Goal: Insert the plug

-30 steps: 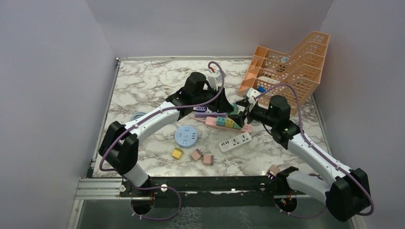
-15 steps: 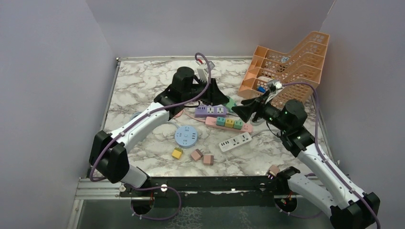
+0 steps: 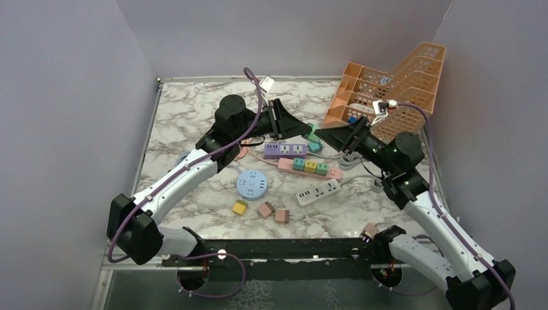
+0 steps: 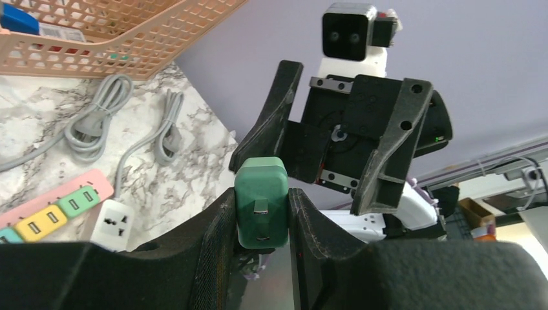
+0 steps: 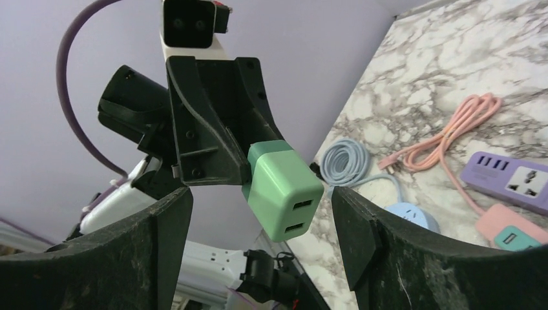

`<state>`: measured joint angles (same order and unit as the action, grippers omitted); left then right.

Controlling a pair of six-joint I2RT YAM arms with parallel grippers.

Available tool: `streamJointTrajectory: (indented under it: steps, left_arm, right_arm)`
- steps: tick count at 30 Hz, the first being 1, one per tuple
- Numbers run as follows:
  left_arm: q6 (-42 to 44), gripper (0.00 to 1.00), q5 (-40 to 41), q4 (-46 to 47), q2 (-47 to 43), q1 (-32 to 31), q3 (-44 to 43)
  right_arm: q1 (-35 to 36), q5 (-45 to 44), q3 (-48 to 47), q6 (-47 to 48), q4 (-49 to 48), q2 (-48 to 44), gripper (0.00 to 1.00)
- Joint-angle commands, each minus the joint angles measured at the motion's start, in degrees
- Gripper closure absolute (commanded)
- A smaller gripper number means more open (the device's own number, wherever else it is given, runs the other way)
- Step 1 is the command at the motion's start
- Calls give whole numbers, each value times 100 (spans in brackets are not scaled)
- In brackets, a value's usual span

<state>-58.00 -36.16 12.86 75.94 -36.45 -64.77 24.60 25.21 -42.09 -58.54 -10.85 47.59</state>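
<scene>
My left gripper point(image 4: 261, 194) is clenched on the green plug point(image 4: 261, 203), pinching its two flanks. My right gripper point(image 5: 260, 190) stands spread wide and holds nothing, one finger on either side of the plug and neither touching it. In the top view the plug hangs at the centre of the frame, above the purple strip point(image 3: 285, 150) and clear of the table point(image 3: 194, 103).

The risk is the handover, as I judge this to be. If my left lets go before my right has closed, the plug drops among the strips. The two tools are also nose to nose, so a small push forward would knock fingers together and twist the plug askew.

Its long axis runs out along my left fingers toward my right gripper. The face with two USB ports looks at the right wrist camera, near the middle of that frame. The metal tabs, which I take for the prongs, show toward the left wrist camera, so they point away from any socket.
</scene>
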Motion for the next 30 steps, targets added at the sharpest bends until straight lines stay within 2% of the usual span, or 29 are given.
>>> streamJointTrajectory:
  steps: [1,7,14,17,19,21,25,27,30]
  left_arm:
    - [-516,94,-167,466,-191,13,2]
    - [-500,94,-72,535,-315,14,76]
    - [-525,93,-170,685,-316,8,289]
    - [-473,89,-167,683,-341,12,346]
    - [-427,82,-172,680,-363,9,395]
    - [-316,69,-133,633,-418,27,465]
    - [382,41,234,-122,-525,49,496]
    - [871,33,466,-637,-559,61,451]
    - [1557,26,992,-1470,-656,86,397]
  right_arm:
    - [27,667,-275,-322,-317,293,24]
    - [27,803,-89,-613,-913,371,44]
    - [27,1126,358,-1104,-2672,476,70]
    - [27,1208,311,-1137,-2863,645,82]
    - [27,1237,264,-972,-2903,706,90]
    - [27,1186,163,-548,-2672,686,98]
    - [27,1058,-206,1063,-1392,566,99]
    - [27,1064,-509,2242,-520,562,99]
    - [27,615,-1025,3870,1004,641,99]
